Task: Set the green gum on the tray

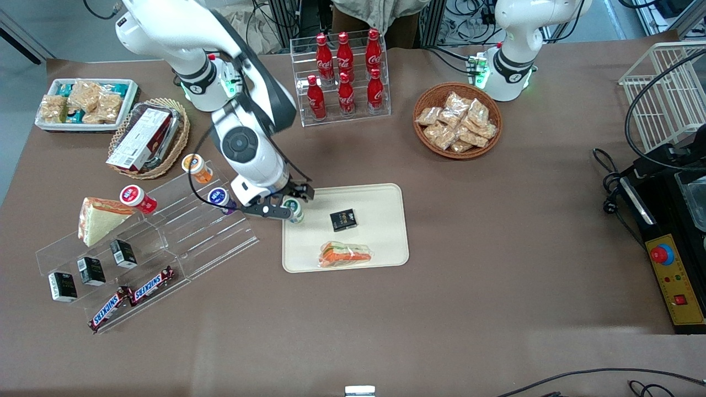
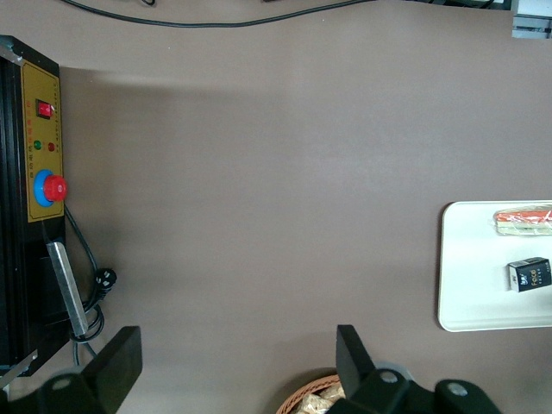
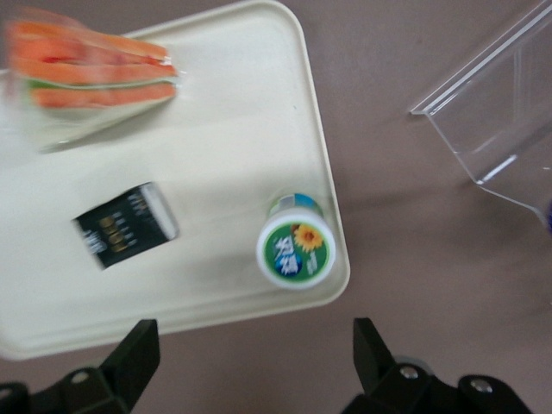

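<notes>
The green gum (image 1: 294, 211) has a teal body and a white lid. It stands upright on the cream tray (image 1: 380, 242), in the corner nearest the working arm's end. It shows free of the fingers in the right wrist view (image 3: 295, 248), just inside the tray's rim (image 3: 332, 216). My right gripper (image 1: 280, 202) is open and empty. It hovers close above the gum and the tray's edge, with bare table between its fingertips (image 3: 254, 345). The tray's other end also shows in the left wrist view (image 2: 474, 285).
A black box (image 1: 343, 220) and a wrapped sandwich (image 1: 346, 255) lie on the tray. A clear stepped rack (image 1: 182, 231) beside the tray holds purple (image 1: 219, 197), orange (image 1: 197, 167) and red (image 1: 137, 198) bottles. A cola rack (image 1: 345, 71) and a snack basket (image 1: 458, 120) stand farther from the camera.
</notes>
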You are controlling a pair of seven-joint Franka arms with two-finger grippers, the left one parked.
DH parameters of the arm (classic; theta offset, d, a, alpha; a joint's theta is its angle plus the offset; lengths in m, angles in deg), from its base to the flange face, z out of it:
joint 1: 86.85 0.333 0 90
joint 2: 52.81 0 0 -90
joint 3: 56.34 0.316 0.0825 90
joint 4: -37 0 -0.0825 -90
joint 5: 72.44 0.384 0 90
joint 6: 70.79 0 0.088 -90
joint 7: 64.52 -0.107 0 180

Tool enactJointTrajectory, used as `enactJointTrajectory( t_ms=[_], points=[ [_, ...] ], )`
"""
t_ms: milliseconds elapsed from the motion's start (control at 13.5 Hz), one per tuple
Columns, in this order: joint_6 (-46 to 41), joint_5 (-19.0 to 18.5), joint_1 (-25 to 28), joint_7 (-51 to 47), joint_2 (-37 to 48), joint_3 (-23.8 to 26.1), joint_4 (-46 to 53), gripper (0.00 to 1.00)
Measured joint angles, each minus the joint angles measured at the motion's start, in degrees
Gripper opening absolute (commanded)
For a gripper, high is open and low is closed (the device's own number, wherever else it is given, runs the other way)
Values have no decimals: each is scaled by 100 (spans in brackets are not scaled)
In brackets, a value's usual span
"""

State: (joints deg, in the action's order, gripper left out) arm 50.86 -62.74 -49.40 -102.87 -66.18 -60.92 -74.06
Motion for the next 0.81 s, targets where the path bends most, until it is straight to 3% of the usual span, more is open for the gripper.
enactJointTrajectory(
  t_ms=[444,593,815],
  points=[
    [-2645,-24,-127,52,1158,-3,1659,100],
    [-3074,-114,-557,720,1438,7,1903,100],
    [-3332,-191,-1707,2550,1712,2,1919,100]
  ],
)
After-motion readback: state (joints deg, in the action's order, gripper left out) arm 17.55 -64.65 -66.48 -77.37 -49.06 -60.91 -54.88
